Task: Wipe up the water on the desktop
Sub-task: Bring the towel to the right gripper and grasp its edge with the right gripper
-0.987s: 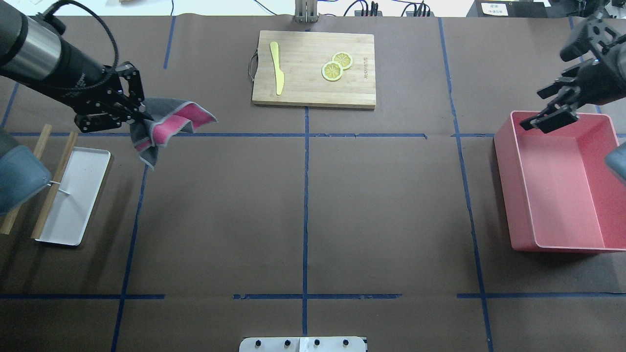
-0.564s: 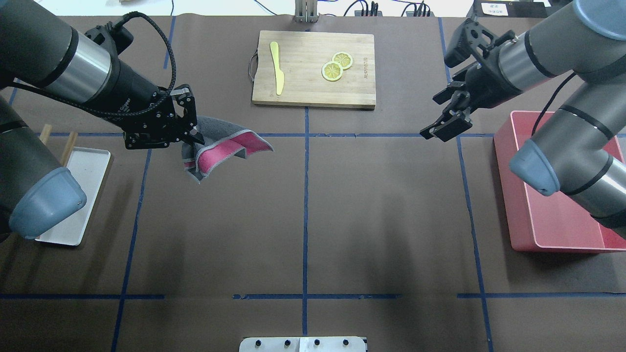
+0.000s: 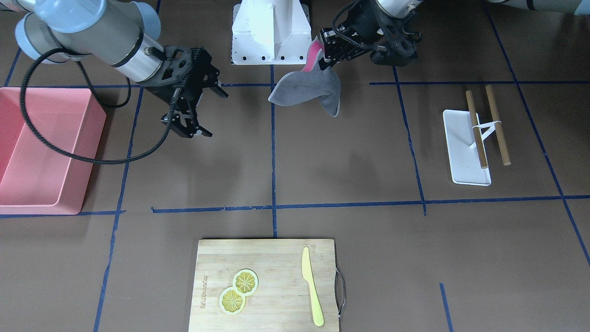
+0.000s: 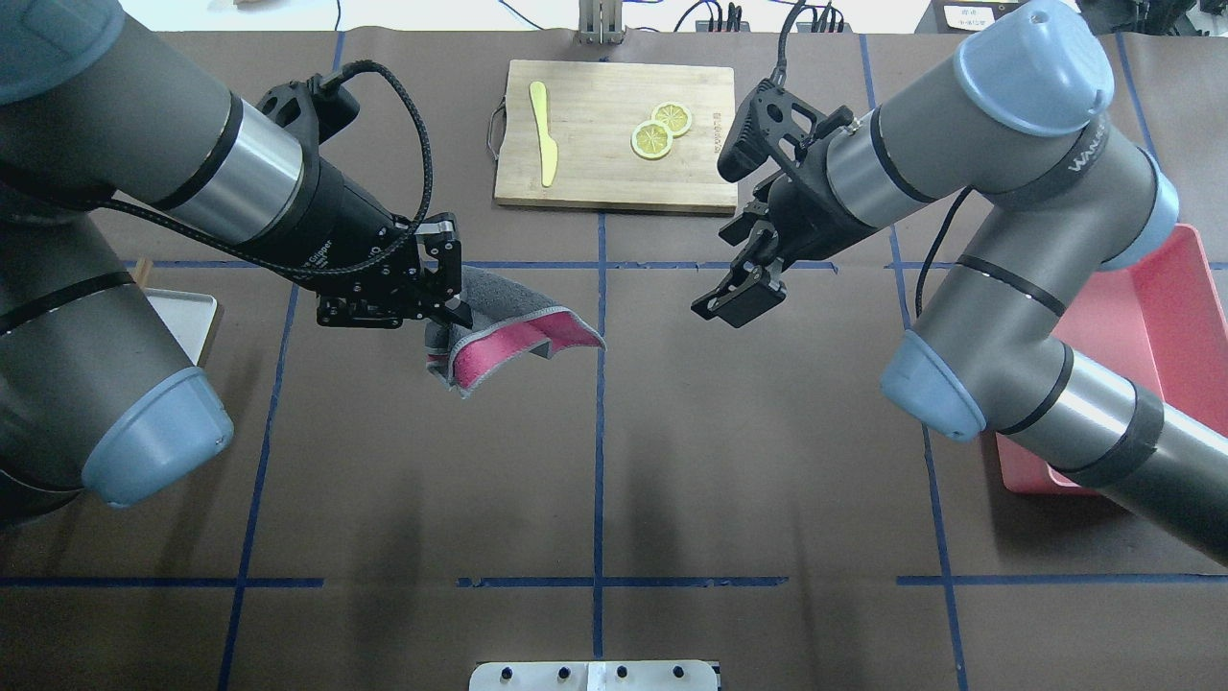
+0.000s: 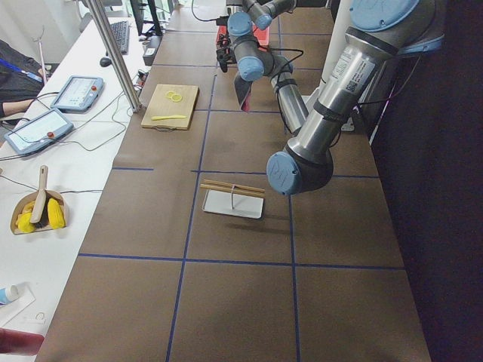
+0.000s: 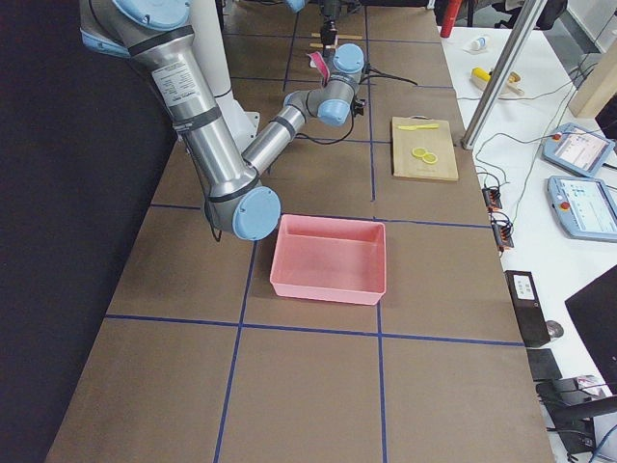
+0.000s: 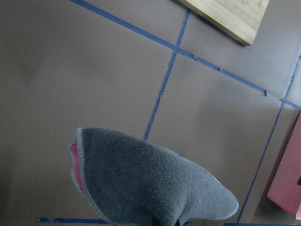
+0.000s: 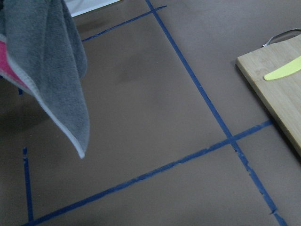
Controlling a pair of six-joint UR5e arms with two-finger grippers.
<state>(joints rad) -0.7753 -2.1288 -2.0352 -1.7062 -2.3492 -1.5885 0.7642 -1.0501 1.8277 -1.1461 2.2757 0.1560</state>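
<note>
The desktop [image 4: 748, 451] is dark brown with blue tape lines; I see no water on it. My left gripper [image 4: 451, 312] is shut on a grey and pink cloth [image 4: 518, 331] and holds it in the air left of the centre line. The cloth hangs folded, and also shows in the front view [image 3: 304, 90], the left wrist view [image 7: 150, 183] and the right wrist view [image 8: 51, 61]. My right gripper [image 4: 734, 269] is open and empty, above the desktop right of the centre line, facing the cloth.
A wooden cutting board [image 4: 614, 182] with a yellow knife [image 4: 544, 134] and two lemon slices [image 4: 660, 132] lies at the far middle. A pink bin [image 4: 1180, 278] stands at the right. A white tray [image 3: 465, 170] with two wooden sticks lies at the left.
Both arms have moved in toward the table's middle. The left one carried the cloth rightward; the right one left the pink bin and moved leftward, still open.
</note>
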